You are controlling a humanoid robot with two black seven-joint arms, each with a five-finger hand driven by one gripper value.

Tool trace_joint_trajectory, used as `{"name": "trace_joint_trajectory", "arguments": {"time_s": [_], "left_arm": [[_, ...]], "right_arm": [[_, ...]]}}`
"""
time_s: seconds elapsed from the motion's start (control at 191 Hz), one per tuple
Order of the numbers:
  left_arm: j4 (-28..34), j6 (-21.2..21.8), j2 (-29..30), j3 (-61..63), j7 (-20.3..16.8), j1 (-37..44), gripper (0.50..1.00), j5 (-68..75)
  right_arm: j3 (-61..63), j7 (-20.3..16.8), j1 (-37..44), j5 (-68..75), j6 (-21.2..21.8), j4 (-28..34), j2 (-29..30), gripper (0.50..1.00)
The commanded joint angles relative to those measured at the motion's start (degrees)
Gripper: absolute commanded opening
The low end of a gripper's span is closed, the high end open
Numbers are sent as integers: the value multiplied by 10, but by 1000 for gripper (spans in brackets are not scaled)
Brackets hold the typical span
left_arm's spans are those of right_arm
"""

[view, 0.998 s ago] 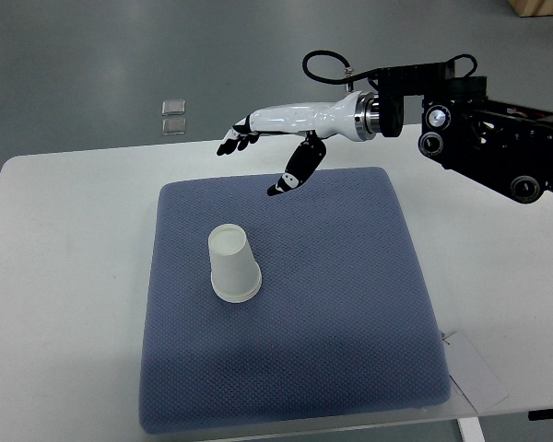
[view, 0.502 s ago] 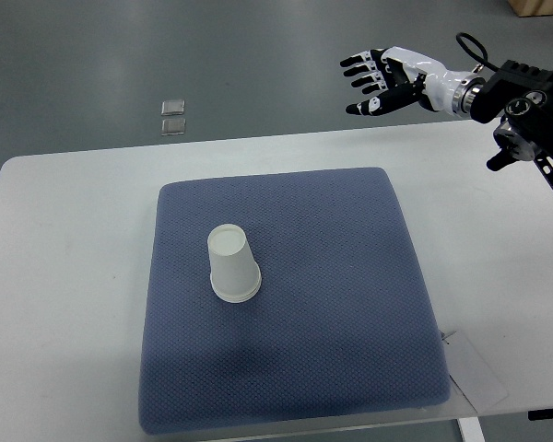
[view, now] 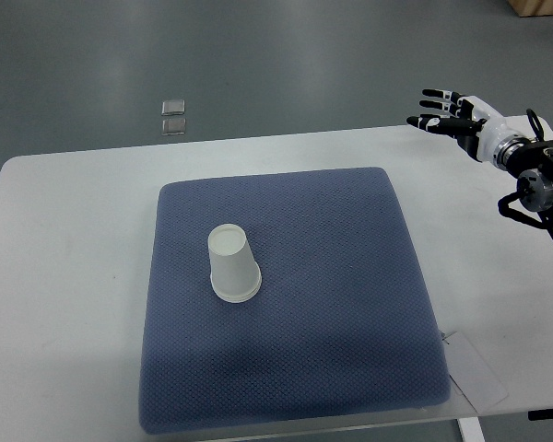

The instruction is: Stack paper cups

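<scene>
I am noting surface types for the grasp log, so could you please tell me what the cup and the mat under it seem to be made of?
The cup, upside down, looks like white paper: matte, thin wall and a rolled rim at its base. The mat looks like blue-grey woven or mesh fabric, with a dotted weave and soft rounded edges; it may be padded.

A white paper cup (view: 233,265) stood upside down on a blue cushion (view: 295,368) that lay on a white table (view: 64,295). The right hand (view: 453,112) hung over the table's far right corner, fingers spread, holding nothing, well apart from the cup.
</scene>
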Motion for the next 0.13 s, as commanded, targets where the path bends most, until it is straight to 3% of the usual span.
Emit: {"name": "trace_joint_trajectory", "arguments": {"time_s": [0.0, 0.12], "left_arm": [[0, 0, 0, 0, 0, 0, 1000, 0], [0, 0, 0, 0, 0, 0, 1000, 0]], "right_arm": [[0, 1, -11, 1, -8, -3, 5, 829], [0, 1, -16, 1, -16, -4, 12, 829]]}}
